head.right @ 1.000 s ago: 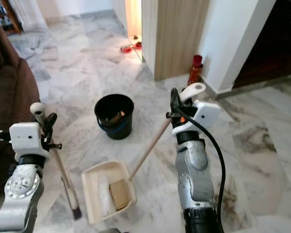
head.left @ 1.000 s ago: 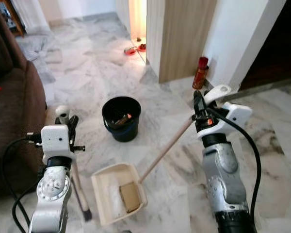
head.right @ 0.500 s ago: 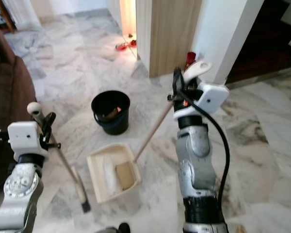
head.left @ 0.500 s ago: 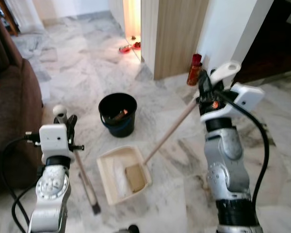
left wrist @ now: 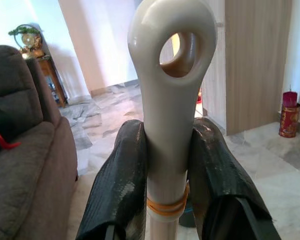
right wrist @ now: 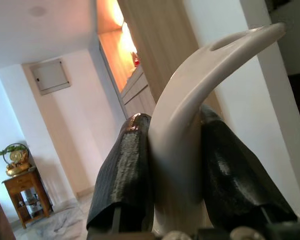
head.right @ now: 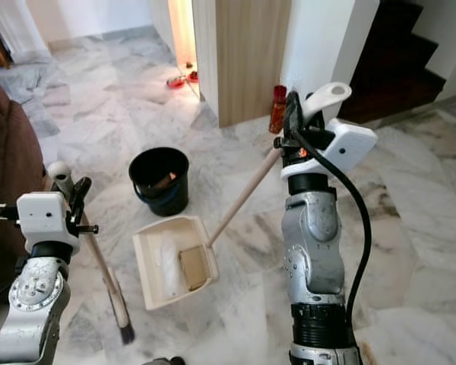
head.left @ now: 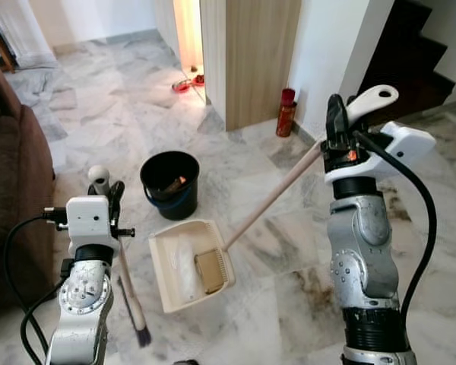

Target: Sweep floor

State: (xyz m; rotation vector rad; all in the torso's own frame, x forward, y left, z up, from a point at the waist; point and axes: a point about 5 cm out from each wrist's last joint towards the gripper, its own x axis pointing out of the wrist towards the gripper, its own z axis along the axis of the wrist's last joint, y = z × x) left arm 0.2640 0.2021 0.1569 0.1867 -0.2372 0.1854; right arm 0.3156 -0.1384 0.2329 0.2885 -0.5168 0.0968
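The right gripper (right wrist: 175,165) is clamped on the curved cream handle of the dustpan (head.left: 190,262), whose long pole slopes down from between the fingers to the pan held above the marble floor (head.left: 273,243) — a brown scrap lies inside. The left gripper (left wrist: 167,165) pinches the broom (head.left: 129,285) just below its looped end, bristles touching the floor. A black bucket (head.left: 169,182) stands just beyond the pan.

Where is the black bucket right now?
In the left eye view the black bucket stands on the marble floor, left of centre, just beyond the cream dustpan and before the wooden door panel.
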